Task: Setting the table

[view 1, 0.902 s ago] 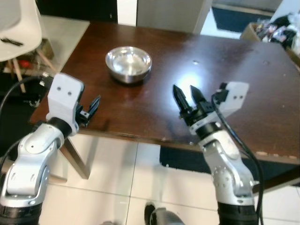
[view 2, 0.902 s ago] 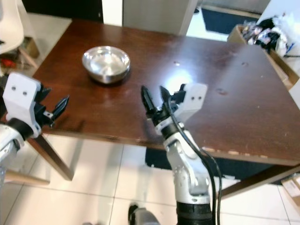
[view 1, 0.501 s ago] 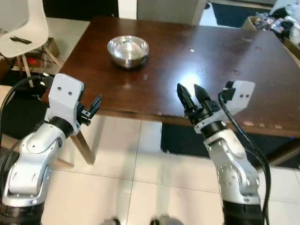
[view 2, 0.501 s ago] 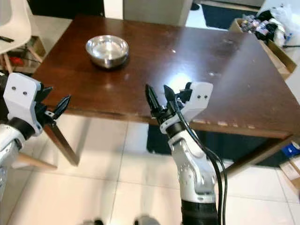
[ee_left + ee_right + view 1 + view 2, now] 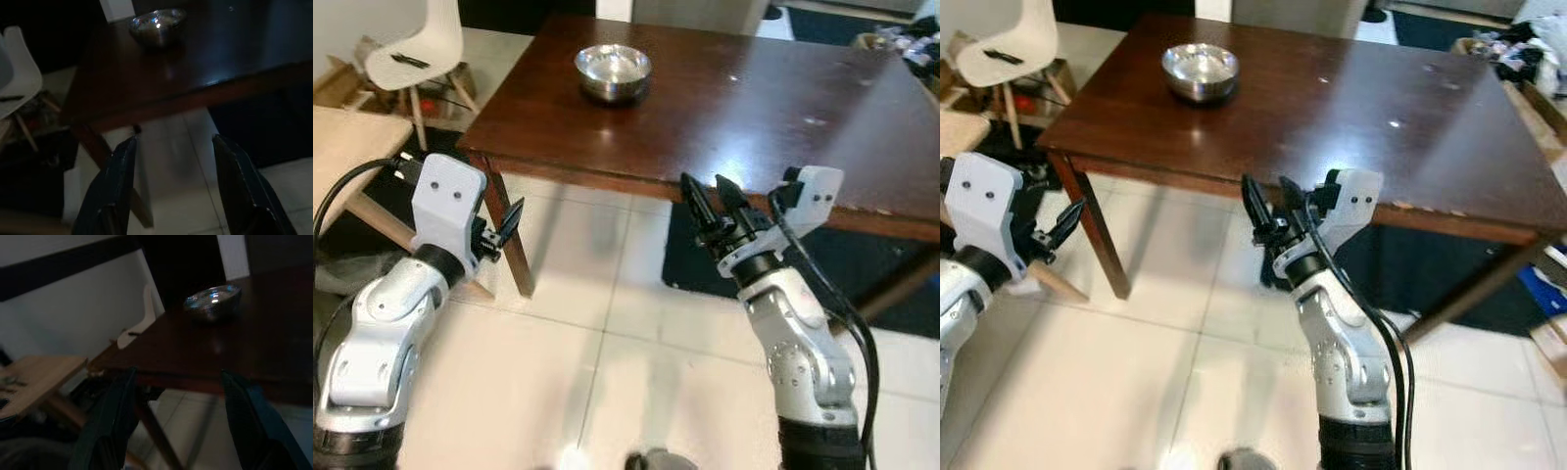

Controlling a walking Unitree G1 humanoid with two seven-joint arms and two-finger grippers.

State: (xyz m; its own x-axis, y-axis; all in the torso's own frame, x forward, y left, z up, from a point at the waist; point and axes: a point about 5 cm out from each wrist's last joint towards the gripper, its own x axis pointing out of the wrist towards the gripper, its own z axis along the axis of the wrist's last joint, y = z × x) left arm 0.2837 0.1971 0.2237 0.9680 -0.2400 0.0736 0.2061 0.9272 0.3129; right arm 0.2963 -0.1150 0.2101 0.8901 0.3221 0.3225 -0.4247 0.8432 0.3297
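Note:
A shiny steel bowl [image 5: 613,70] stands on the far left part of a dark brown wooden table [image 5: 773,117]. My left gripper [image 5: 507,223] hangs open and empty over the tiled floor, near the table's front left leg [image 5: 510,245]. Held open and empty too, my right gripper [image 5: 709,203] floats just in front of the table's near edge. The bowl [image 5: 157,20] lies well beyond both grippers in the wrist views, with the left fingers [image 5: 116,186] and the right fingers [image 5: 111,416] spread apart.
A white chair [image 5: 415,51] stands at the far left beside a light wooden surface [image 5: 347,137]. A dark rug [image 5: 862,274] lies under the table on the right. Clutter sits at the far right [image 5: 913,44]. White tiles stretch between me and the table.
The whole picture has shifted: the camera has backed away from the table, so the table and bowl sit farther up and more floor shows. Both grippers stay open.

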